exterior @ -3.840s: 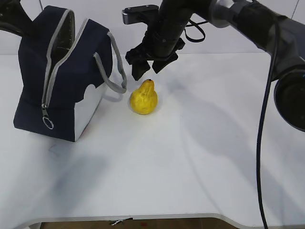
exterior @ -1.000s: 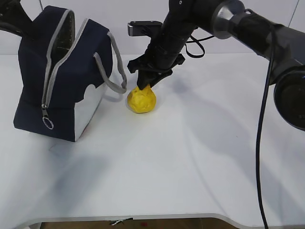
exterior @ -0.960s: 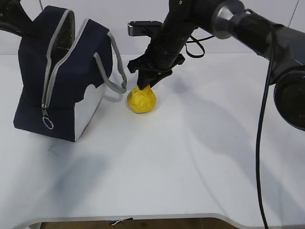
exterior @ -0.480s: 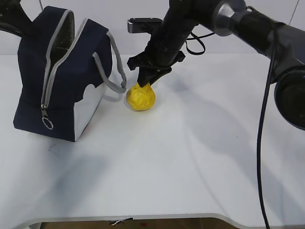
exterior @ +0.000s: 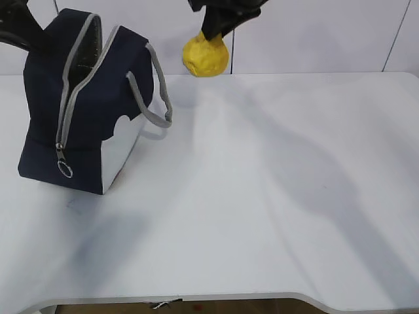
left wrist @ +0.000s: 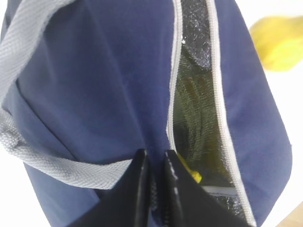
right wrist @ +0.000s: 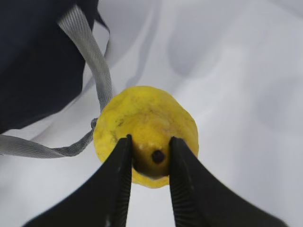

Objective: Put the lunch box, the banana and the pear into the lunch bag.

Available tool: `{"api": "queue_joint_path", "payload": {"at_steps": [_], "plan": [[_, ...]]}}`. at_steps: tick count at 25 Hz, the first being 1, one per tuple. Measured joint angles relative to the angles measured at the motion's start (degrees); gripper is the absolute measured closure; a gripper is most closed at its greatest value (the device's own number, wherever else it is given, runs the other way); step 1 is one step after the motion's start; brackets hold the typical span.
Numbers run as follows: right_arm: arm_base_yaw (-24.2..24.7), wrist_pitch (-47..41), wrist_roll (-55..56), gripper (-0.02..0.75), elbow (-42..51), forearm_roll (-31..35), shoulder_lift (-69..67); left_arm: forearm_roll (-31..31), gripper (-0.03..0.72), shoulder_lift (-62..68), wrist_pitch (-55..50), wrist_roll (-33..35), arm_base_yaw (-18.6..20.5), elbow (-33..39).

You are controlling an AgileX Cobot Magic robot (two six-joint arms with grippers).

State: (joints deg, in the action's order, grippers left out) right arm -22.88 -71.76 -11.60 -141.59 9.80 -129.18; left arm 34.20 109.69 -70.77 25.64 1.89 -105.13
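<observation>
The navy lunch bag (exterior: pixel 85 111) stands at the left of the white table, its zipper open along the top. My right gripper (exterior: pixel 216 26) is shut on the neck of the yellow pear (exterior: pixel 205 55) and holds it high above the table, right of the bag's top. In the right wrist view the pear (right wrist: pixel 142 118) sits between the fingers (right wrist: pixel 118 184). My left gripper (left wrist: pixel 155 163) is shut on the bag's navy fabric (left wrist: pixel 104 94) next to the opening. A bit of yellow (left wrist: pixel 195 176) shows inside the foil-lined bag. The lunch box is hidden or out of view.
The bag's grey strap handle (exterior: pixel 154 98) hangs toward the pear's side. The ring zip pull (exterior: pixel 64 170) hangs at the bag's front. The table's front edge (exterior: pixel 196 297) runs along the bottom.
My right gripper closed on the pear on the table, then lifted it well up and slightly right, off the tabletop. The bag and left gripper stayed put.
</observation>
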Motion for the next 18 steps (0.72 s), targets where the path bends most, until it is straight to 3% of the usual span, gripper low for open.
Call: {"api": "queue_joint_path", "payload": {"at_steps": [4, 12, 18], "plan": [[0.14, -0.33, 0.10, 0.532, -0.11, 6.67, 3.57, 0.00, 0.663, 0.00, 0.00, 0.00, 0.00, 0.00], [-0.06, 9.62, -9.44, 0.533, -0.33, 34.63, 1.42, 1.00, 0.664, 0.00, 0.00, 0.00, 0.00, 0.00], [-0.06, 16.95, -13.39, 0.534, -0.33, 39.37, -3.12, 4.04, 0.664, 0.00, -0.02, 0.00, 0.00, 0.00]]}}
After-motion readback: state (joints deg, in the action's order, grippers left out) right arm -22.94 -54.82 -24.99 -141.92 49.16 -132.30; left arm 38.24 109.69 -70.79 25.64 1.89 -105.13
